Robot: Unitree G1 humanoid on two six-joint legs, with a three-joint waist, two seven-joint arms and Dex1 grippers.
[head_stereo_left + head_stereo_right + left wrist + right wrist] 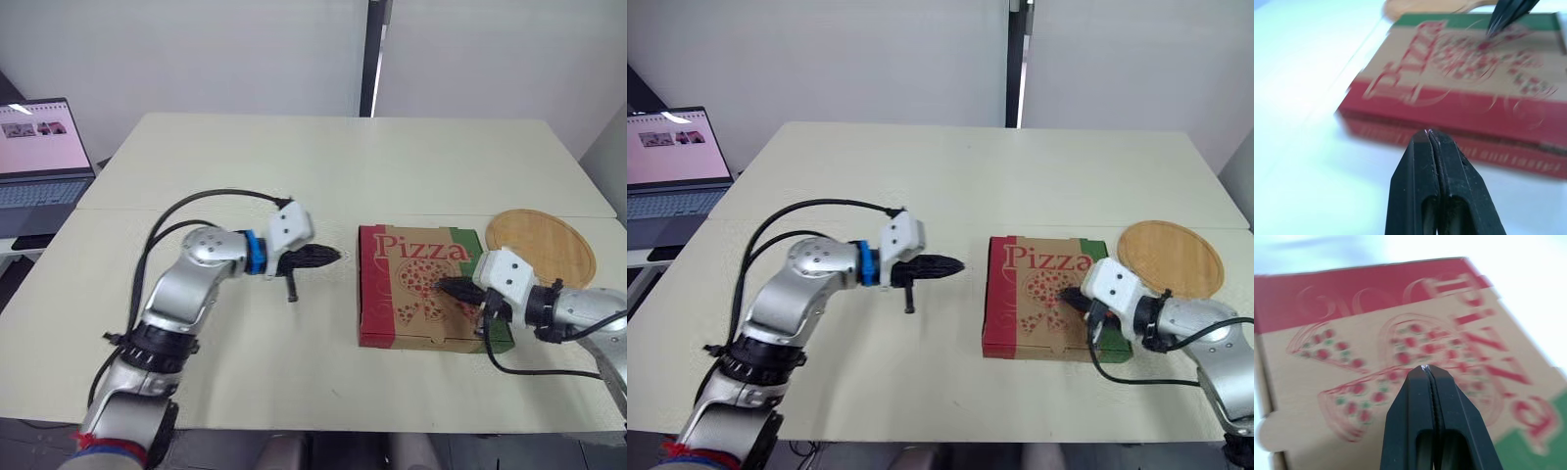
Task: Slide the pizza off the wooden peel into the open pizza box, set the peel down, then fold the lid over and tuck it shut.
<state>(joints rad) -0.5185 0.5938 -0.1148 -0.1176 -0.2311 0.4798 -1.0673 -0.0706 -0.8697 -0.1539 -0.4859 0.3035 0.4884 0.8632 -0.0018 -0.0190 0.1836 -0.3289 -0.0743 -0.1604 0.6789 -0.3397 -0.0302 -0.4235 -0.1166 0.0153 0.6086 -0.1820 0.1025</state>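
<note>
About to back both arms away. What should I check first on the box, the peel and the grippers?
1. Lid folded over the pizza box: ok, it lies flat.
2. Lid tucked shut: cannot tell.
3. Wooden peel set down: ok, it lies on the table beside the box's far right corner, ungripped.
4. Right gripper free: ok, it is shut and empty over the lid; whether it touches the lid, cannot tell.
5. Left gripper free: ok, it is shut and empty, left of the box and apart from it.

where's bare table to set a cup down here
The far half of the table, beyond the pizza box and wooden peel, is bare. Crowded: left of the box, where the left gripper hovers, and over it, under the right gripper.
</note>
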